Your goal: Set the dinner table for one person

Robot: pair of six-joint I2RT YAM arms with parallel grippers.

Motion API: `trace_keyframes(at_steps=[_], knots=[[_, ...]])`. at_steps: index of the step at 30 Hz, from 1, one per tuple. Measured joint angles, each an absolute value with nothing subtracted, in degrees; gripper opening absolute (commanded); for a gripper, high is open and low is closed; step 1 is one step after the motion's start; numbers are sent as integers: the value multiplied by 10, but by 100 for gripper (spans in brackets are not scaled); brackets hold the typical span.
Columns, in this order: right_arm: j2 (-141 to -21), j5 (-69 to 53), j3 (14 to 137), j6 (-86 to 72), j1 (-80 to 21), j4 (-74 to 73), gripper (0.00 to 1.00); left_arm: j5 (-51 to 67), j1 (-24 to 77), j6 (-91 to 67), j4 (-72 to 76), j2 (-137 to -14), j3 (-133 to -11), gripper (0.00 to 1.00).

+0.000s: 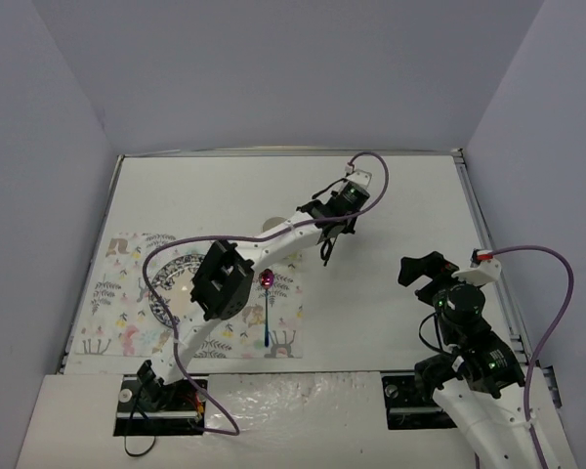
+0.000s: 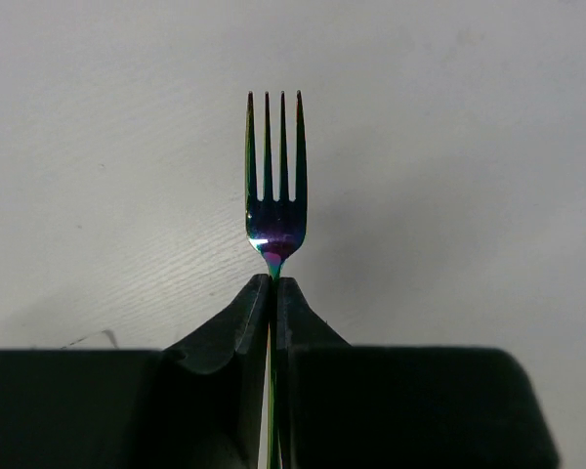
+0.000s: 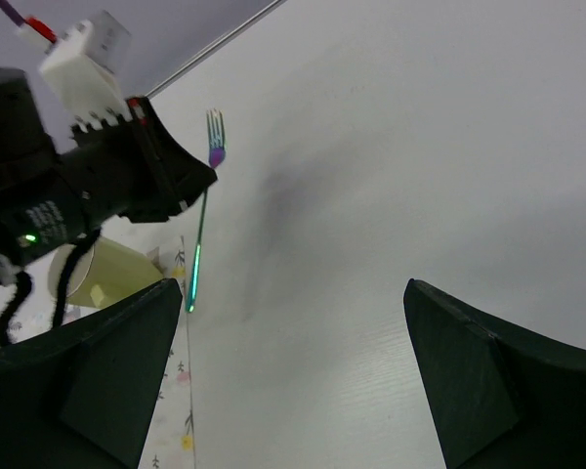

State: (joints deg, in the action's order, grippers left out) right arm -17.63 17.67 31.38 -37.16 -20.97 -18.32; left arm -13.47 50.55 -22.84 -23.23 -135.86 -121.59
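The left gripper [image 2: 274,285] pinches the neck of an iridescent fork [image 2: 274,186], whose 4 tines point away from the fingers. It is above the bare white dinner table [image 1: 410,205], near the far right corner of the floral placemat [image 1: 117,303]. The right gripper [image 3: 293,288] hovers by the table's right edge, fingers spread, holding nothing.

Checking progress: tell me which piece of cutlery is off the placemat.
The fork, held in the jaws of the left gripper; the spoon lies on the placemat.
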Motion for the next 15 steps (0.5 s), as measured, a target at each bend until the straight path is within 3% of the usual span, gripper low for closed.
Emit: trace_keyframes(at_steps=[9, 15], knots=[[-178, 149, 336, -344, -210, -187, 94, -145, 495, -188, -276, -1172, -1235, 0], [-227, 100, 363, -317, -210, -170, 95, -155, 420, -176, -302, -1007, -1092, 0]])
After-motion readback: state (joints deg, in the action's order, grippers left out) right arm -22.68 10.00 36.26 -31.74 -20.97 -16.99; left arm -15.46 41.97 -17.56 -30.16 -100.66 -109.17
